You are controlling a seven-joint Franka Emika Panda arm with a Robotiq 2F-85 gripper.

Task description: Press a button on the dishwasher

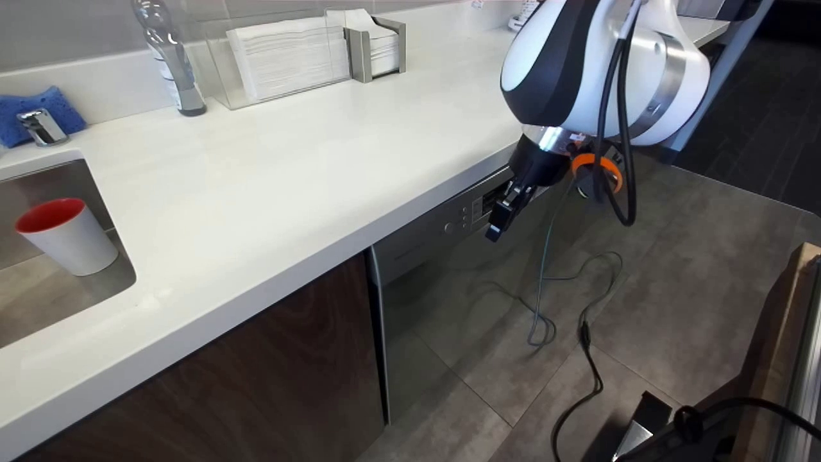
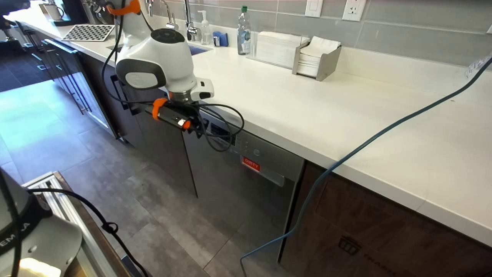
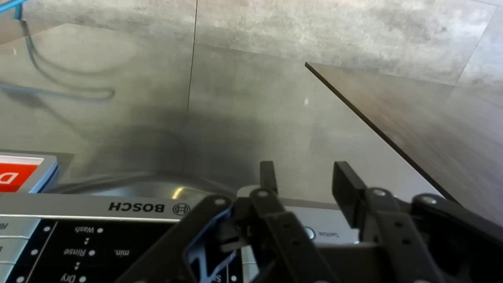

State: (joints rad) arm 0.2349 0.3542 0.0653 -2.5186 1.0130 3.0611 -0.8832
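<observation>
The dishwasher has a reflective brushed steel front (image 2: 230, 192), also in an exterior view (image 1: 417, 333) and in the wrist view (image 3: 228, 86). Its control strip (image 1: 423, 240) runs under the counter edge. In the wrist view, upside down, a black display (image 3: 118, 251), BOSCH lettering and a round button (image 3: 309, 232) beside the word Sanitize show. My gripper (image 3: 304, 177) is open and empty, its fingers apart in front of the strip. The gripper also shows in both exterior views (image 1: 497, 230) (image 2: 200, 131). It hides part of the display and buttons. Contact cannot be told.
The white counter (image 1: 288, 173) overhangs the strip. A red DIRTY sign (image 2: 250, 163) sits on the dishwasher. A napkin holder (image 2: 319, 63), bottle (image 2: 243, 32) and cup in the sink (image 1: 70, 240) stand farther off. A blue cable (image 2: 365, 142) crosses an exterior view.
</observation>
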